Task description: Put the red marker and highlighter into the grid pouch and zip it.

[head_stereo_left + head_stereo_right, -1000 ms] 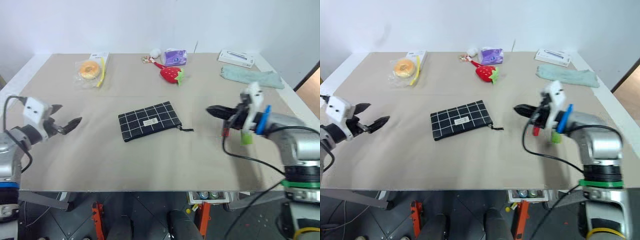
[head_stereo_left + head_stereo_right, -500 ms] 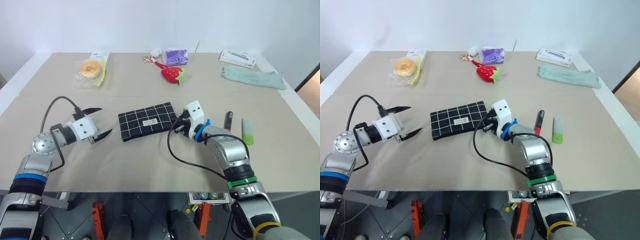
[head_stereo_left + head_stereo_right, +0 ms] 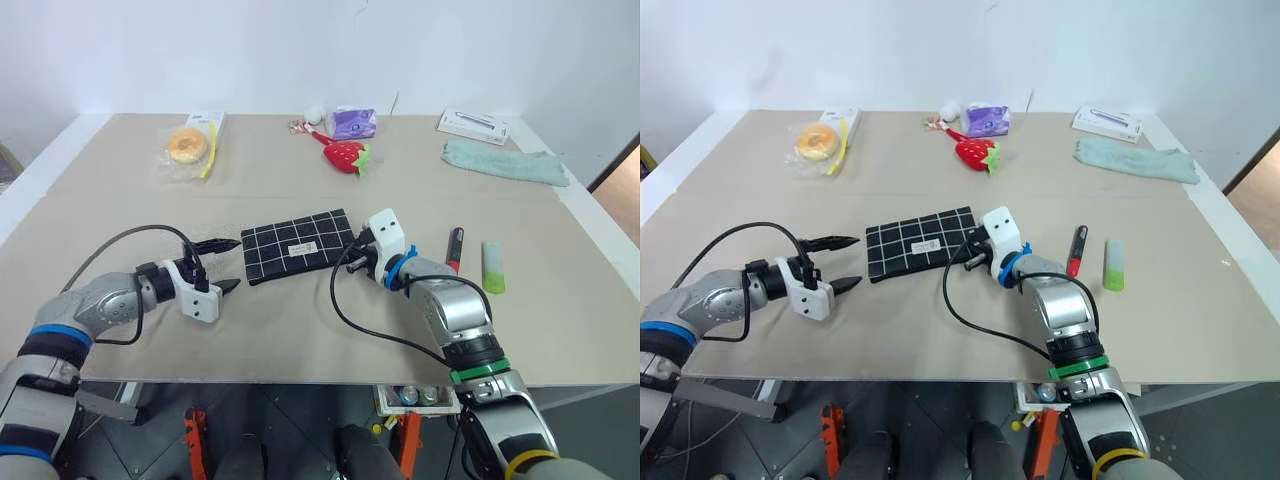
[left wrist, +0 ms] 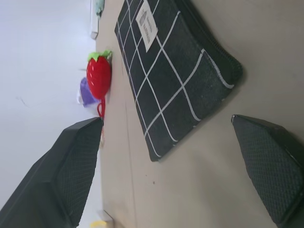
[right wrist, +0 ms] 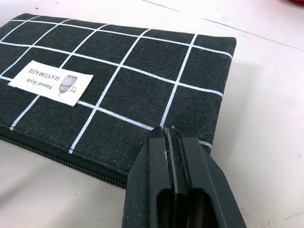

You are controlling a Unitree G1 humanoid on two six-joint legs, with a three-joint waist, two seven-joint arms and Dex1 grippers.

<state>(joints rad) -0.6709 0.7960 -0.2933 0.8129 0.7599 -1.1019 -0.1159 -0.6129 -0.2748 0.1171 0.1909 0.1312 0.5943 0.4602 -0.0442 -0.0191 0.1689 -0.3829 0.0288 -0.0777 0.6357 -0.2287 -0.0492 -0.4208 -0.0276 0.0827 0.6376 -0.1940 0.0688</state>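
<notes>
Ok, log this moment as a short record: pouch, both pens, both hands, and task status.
grid pouch: flat on the table, zipper looks closed
red marker: on the table to the right of the pouch, not in it
highlighter: beside the marker, further right
left hand: open, fingers either side of the pouch's left end, not gripping
right hand: shut, tips at the pouch's right end; whether it pinches anything cannot be told
status: both pens outside the pouch

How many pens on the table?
2. The red marker and the highlighter lie side by side, apart, on the robot's right of the pouch. None seems hidden.
</notes>
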